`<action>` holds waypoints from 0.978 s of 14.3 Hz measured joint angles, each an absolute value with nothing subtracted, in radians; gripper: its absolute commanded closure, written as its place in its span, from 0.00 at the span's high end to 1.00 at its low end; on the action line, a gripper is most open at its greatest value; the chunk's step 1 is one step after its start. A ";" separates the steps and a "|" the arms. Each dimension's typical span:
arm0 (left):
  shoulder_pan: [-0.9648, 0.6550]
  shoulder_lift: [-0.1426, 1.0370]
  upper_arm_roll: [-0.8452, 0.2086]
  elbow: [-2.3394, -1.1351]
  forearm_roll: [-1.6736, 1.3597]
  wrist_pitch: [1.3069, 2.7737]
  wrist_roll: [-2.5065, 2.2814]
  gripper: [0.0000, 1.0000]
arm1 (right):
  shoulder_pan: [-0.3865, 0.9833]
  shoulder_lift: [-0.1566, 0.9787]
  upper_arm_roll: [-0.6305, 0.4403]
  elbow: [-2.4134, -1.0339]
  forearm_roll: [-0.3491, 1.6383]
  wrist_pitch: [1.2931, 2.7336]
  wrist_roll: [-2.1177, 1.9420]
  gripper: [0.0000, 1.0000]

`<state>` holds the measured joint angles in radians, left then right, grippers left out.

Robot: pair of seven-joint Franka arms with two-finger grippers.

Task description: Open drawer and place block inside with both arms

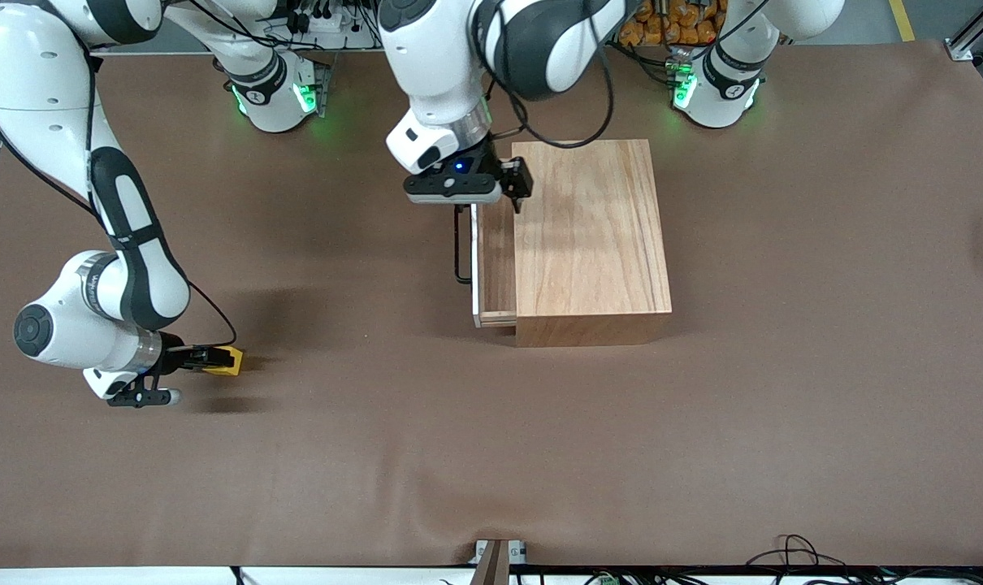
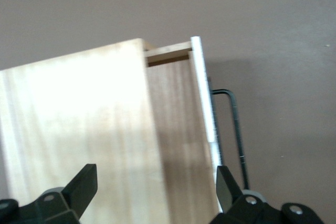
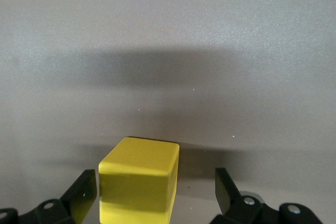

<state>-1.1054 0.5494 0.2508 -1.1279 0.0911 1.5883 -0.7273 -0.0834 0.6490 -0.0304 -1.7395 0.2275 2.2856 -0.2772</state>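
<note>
Spread wide, both sets of jaws. Left gripper (image 1: 495, 191) up over the partly open drawer (image 1: 495, 260), at the end of it farther from the front camera, fingers (image 2: 84, 184) straddling the box edge and the drawer's pale front panel, gripping nothing. Thin black handle (image 1: 460, 244) standing off that panel, free of the fingers. Drawer pulled partway out of the wooden box (image 1: 593, 231) toward the right arm's end of the counter (image 1: 784, 406), bare wooden floor showing inside. Right gripper (image 1: 215, 359) low over the counter at the right arm's end, well apart from the box and nearer the front camera. Yellow block (image 1: 230, 361) on the counter between its open fingers (image 3: 84, 190), a gap visible on each side.
</note>
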 measured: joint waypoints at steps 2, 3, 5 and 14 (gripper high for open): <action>-1.077 0.505 0.252 -1.131 0.091 1.540 -0.704 1.00 | -0.083 0.649 -0.030 -1.739 0.227 2.286 -0.277 0.53; -1.063 0.479 0.252 -1.139 0.091 1.523 -0.694 1.00 | -0.083 0.649 -0.030 -1.739 0.227 2.286 -0.277 0.48; -1.034 0.414 0.253 -1.180 0.091 1.506 -0.669 1.00 | -0.083 0.649 -0.031 -1.737 0.225 2.287 -0.277 0.43; -0.871 0.016 0.256 -1.516 0.143 1.495 -0.442 1.00 | -0.081 0.636 -0.027 -1.718 0.220 2.249 -0.277 0.25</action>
